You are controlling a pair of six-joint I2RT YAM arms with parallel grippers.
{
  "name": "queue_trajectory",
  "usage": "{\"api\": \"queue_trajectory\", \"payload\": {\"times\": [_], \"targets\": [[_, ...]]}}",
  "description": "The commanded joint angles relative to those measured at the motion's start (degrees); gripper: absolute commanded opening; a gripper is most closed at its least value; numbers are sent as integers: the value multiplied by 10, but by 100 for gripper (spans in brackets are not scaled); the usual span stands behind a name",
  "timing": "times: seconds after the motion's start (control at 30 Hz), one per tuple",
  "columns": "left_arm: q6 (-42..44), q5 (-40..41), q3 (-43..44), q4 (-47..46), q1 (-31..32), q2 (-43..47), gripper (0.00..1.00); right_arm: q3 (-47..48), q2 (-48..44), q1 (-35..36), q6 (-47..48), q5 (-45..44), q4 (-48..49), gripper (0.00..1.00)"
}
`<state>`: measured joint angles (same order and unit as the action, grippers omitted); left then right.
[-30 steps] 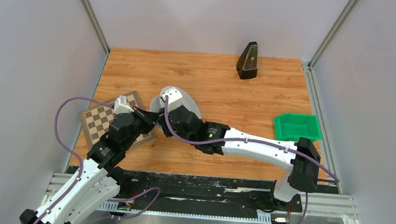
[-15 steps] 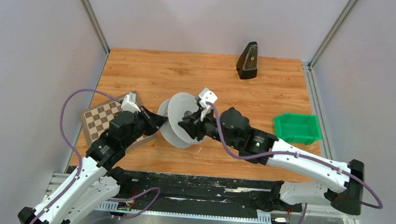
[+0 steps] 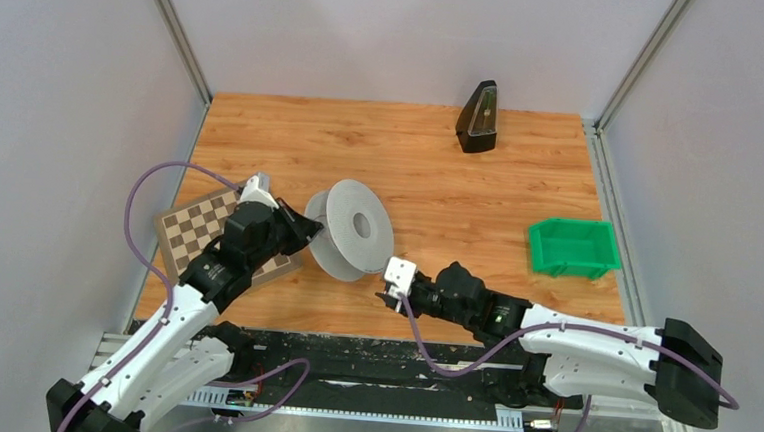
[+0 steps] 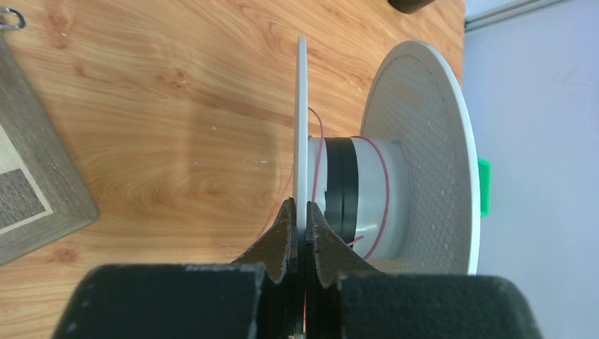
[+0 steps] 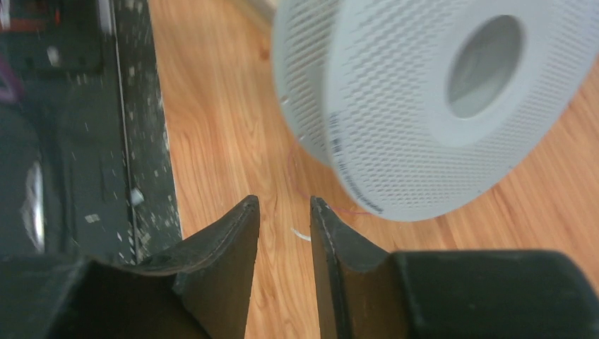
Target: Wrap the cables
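Now the left claw [image 4: 300, 224] is clamped on one flange of the grey spool [image 3: 354, 229], which it holds in the air above the tabletop [image 3: 480, 182] beside the chessboard [image 3: 192, 229]. A thin red cable [image 4: 387, 187] loops loosely round its hub; the right claw [image 5: 284, 206], narrowly parted and empty, hangs just before the spool.

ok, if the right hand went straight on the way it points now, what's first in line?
Most likely the spool. Its near flange sits just ahead of the right hand, slightly right of its centreline. Depth is unclear, so the hand might meet only the flange's lower rim.
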<state>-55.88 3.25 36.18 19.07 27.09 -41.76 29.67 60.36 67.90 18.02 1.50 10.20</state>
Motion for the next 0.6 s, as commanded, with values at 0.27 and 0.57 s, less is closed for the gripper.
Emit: {"api": "queue_trajectory", "payload": {"times": [0.27, 0.57], "targets": [[23, -25, 33, -100, -64, -52, 0, 100, 266, -6, 226, 81, 49, 37], [35, -29, 29, -103, -88, -69, 0, 175, 378, -34, 194, 92, 54, 39]]}}
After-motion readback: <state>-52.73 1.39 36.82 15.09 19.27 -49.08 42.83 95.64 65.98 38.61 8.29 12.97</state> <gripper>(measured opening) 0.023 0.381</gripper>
